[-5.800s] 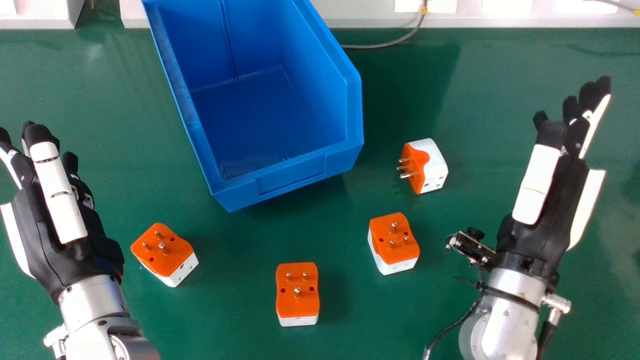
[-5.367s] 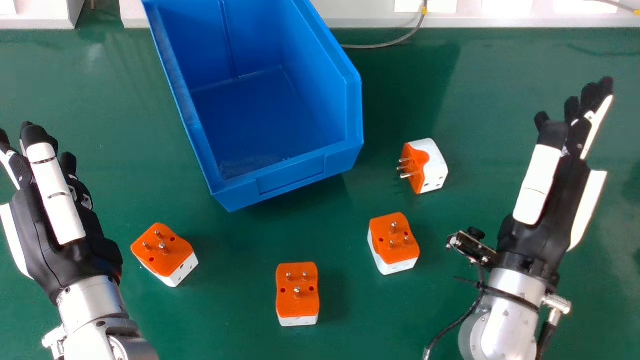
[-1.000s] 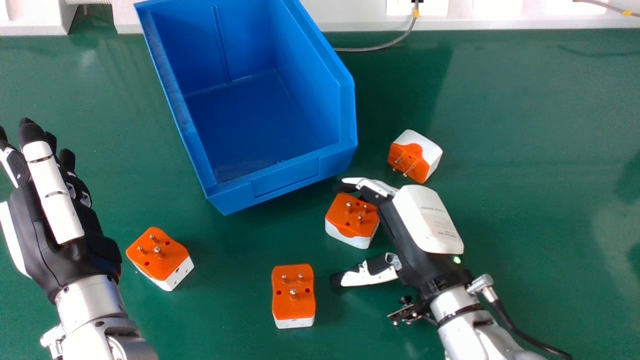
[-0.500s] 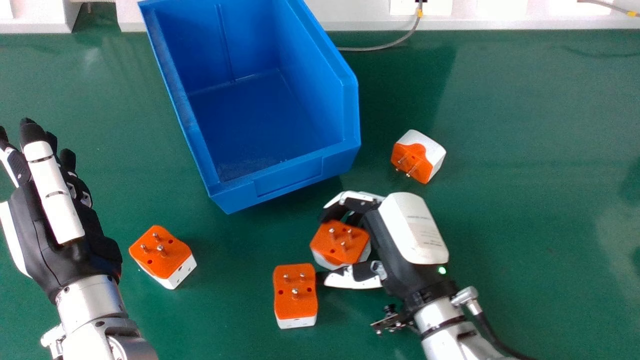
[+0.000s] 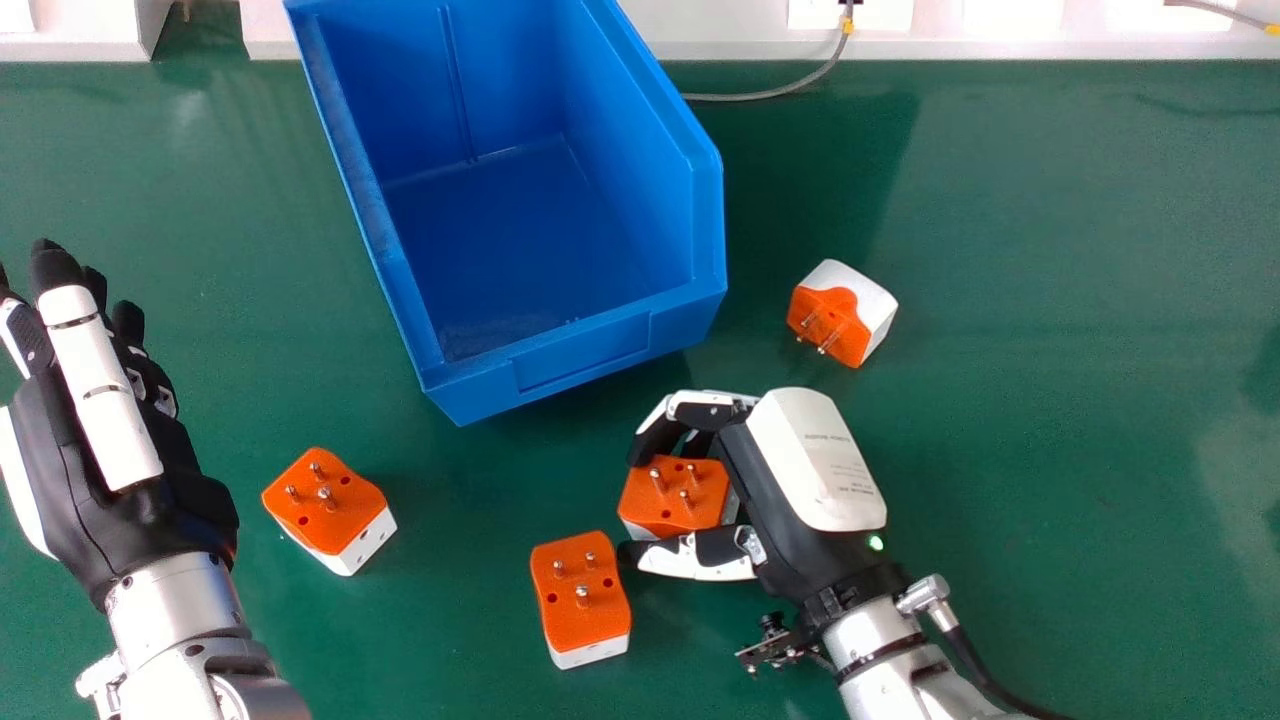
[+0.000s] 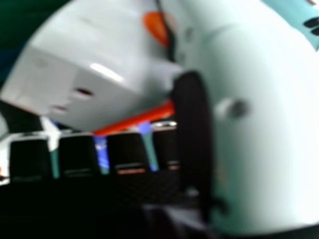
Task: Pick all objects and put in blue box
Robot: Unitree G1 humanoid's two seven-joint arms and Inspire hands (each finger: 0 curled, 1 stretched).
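One plug [image 5: 665, 510] sits within the curled fingers of the right hand [image 5: 815, 460], on the robot's side of the blue box [image 5: 582, 357].

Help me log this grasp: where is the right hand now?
In the head view, the right hand is right of centre, curled around an orange-topped adapter on the robot's side of the blue box.

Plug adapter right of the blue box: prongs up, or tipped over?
Tipped: the adapter lies with its prongs pointing sideways, towards the robot.
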